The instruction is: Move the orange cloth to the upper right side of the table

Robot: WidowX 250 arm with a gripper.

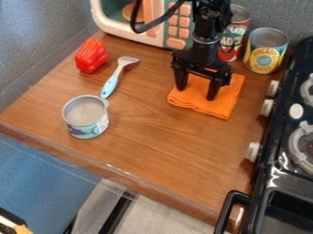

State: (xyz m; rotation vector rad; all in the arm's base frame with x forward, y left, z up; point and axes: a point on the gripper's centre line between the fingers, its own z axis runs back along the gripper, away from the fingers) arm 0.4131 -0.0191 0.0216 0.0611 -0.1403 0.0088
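The black gripper [196,93] hangs down over the orange cloth [198,106] at the upper right part of the wooden table, in front of the cans. Its two fingers stand apart with their tips at the cloth, and orange fabric shows between them. The cloth lies folded and flat, partly hidden behind the gripper. Whether the tips touch the fabric I cannot tell.
Behind the gripper stand a toy microwave [160,27] and two cans, one red [235,34], one yellow [265,51]. A black stove [278,151] borders the right. A red pepper [92,55], a spatula [110,85] and a closed tin [87,125] are at left.
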